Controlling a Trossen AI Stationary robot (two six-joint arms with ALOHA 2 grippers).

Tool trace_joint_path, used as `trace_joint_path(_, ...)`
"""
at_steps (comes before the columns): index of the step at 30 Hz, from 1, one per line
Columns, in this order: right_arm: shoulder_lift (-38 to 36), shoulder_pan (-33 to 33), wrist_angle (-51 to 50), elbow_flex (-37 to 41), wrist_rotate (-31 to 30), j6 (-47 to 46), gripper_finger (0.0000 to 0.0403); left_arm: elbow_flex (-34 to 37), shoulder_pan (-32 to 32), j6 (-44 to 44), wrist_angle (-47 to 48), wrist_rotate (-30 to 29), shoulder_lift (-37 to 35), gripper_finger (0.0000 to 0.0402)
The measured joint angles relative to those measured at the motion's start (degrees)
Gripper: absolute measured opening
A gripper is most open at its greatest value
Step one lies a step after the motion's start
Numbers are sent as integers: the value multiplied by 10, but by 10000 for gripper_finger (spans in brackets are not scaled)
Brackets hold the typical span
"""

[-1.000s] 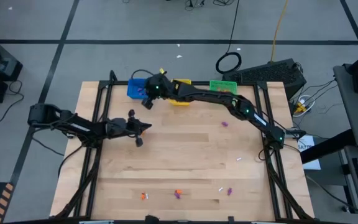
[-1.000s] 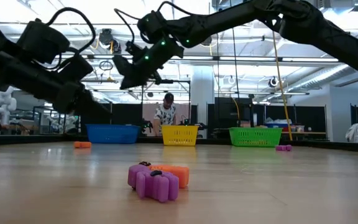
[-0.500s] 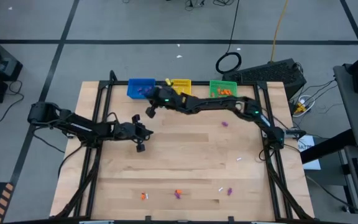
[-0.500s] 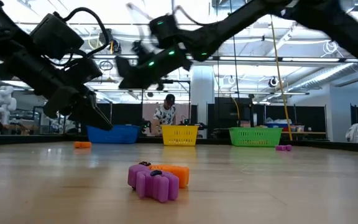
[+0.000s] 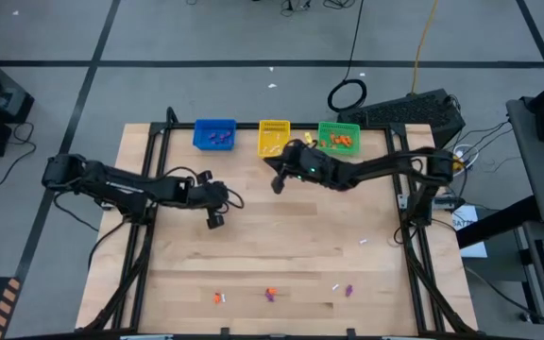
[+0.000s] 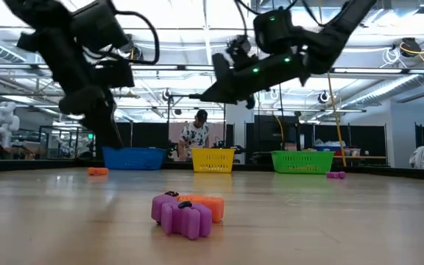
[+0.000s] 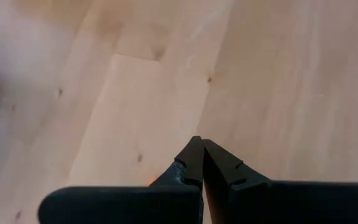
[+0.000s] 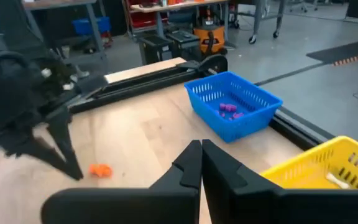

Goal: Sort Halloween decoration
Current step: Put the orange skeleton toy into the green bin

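Nearest the low camera, a purple trinket (image 6: 182,217) and an orange trinket (image 6: 206,205) are seen touching on the wooden table (image 5: 281,246). From above, a row of small pieces is found along the near edge: an orange one (image 5: 219,297), an orange and purple pair (image 5: 271,294), a white one (image 5: 334,286) and a purple one (image 5: 349,290). A further white piece (image 5: 364,242) is seen farther in, toward the right side.

Over the left part of the table, the left gripper (image 5: 214,219) is held pointing down, its fingers pressed together on nothing, just beside an orange piece (image 8: 100,170) lying on the wood. The right gripper (image 5: 276,183) is held above the table in front of the baskets, its fingers likewise closed and empty.

Along the far edge, three baskets are lined up: the blue basket (image 5: 197,133) with purple pieces (image 8: 229,109) inside, the yellow basket (image 5: 262,137) with white pieces, and the green basket (image 5: 351,127) with orange pieces.

Beyond the table, a person (image 6: 196,134) is seen in the room.
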State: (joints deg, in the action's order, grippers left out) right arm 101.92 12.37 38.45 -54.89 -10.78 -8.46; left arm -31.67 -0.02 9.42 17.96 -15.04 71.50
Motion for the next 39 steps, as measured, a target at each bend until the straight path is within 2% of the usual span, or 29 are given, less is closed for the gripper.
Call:
trace_joint_path(8, -37, -17, -15, 17, 0, 9, 0, -70, 5, 43, 108, 52, 0, 8)
trace_joint_path(13, -38, -27, 2, 17, 1, 1, 0, -74, 16, 72, 154, 87, 0, 8)
trace_joint_path(19, -38, -32, 4, 17, 1, 2, 0, -74, 16, 98, 222, 80, 3, 8)
trace_joint_path(29, -38, -43, 4, 17, 5, 29, 0, -74, 14, 161, 242, 76, 4, 8)
trace_joint_path(35, -38, -43, -1, 16, 5, 20, 0, -74, -17, 197, 305, 63, 4, 8)
trace_joint_path(39, -44, -38, -19, 16, 5, 49, 0, -74, -37, 238, 317, 73, 4, 12)
